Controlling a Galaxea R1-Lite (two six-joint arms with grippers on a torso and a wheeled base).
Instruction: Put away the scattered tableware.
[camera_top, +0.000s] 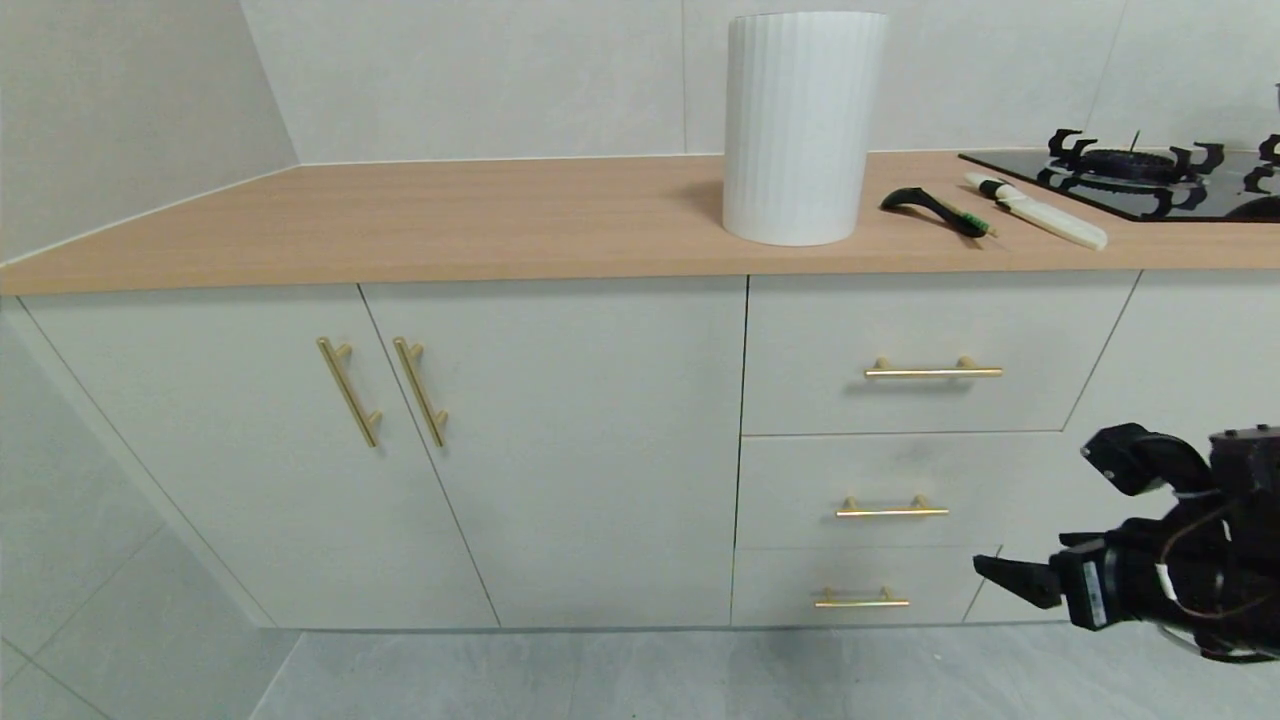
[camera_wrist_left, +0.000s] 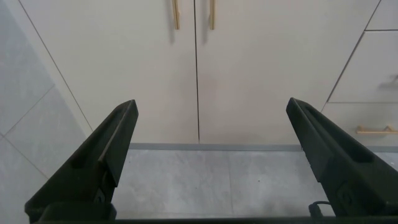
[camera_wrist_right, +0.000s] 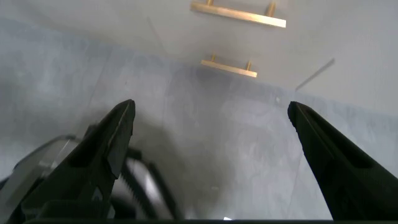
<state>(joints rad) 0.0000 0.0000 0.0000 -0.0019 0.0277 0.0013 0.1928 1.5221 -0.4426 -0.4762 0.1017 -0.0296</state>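
Note:
A black peeler with a green tip (camera_top: 935, 211) and a white knife (camera_top: 1036, 211) lie side by side on the wooden countertop (camera_top: 450, 215), just right of a tall white ribbed container (camera_top: 803, 125). My right gripper (camera_top: 1060, 518) hangs low at the right, in front of the lower drawers, open and holding nothing. In the right wrist view it (camera_wrist_right: 211, 111) points down at the floor and the two lowest drawer handles (camera_wrist_right: 238, 15). My left gripper (camera_wrist_left: 211, 109) is open and empty, facing the bottom of the double cabinet doors (camera_wrist_left: 198, 68).
A black gas hob (camera_top: 1140, 180) sits at the counter's far right. Three drawers with gold handles (camera_top: 932, 371) stack below the tableware. Two cabinet doors with gold handles (camera_top: 385, 390) are to the left. Grey tiled floor (camera_top: 600, 675) lies in front.

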